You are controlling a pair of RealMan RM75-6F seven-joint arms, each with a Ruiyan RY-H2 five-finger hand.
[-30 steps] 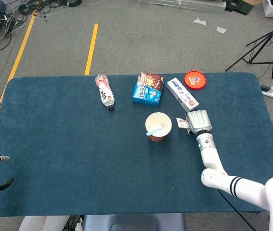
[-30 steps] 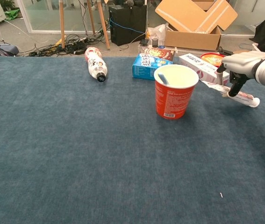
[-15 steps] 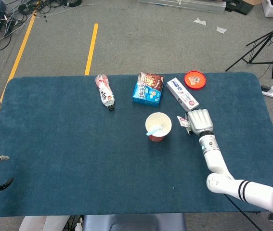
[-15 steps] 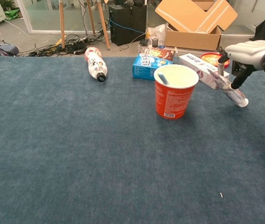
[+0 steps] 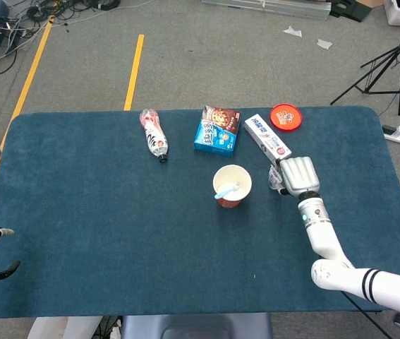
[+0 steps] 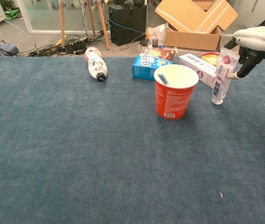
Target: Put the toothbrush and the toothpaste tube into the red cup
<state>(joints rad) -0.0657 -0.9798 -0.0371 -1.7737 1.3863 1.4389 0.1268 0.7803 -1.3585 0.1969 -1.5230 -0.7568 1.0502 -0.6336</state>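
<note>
Right robot hand point(image 6: 256, 39) pinches toothpaste tube point(image 6: 220, 77) by its top, cap hanging down. Red cup point(image 6: 174, 91) to its left, toothbrush point(image 5: 225, 192) inside.

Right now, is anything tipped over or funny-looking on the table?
Yes. The bottle lies on its side at the back of the table. The tube hangs cap-down from the right hand, beside the cup, not in it yet.
</note>
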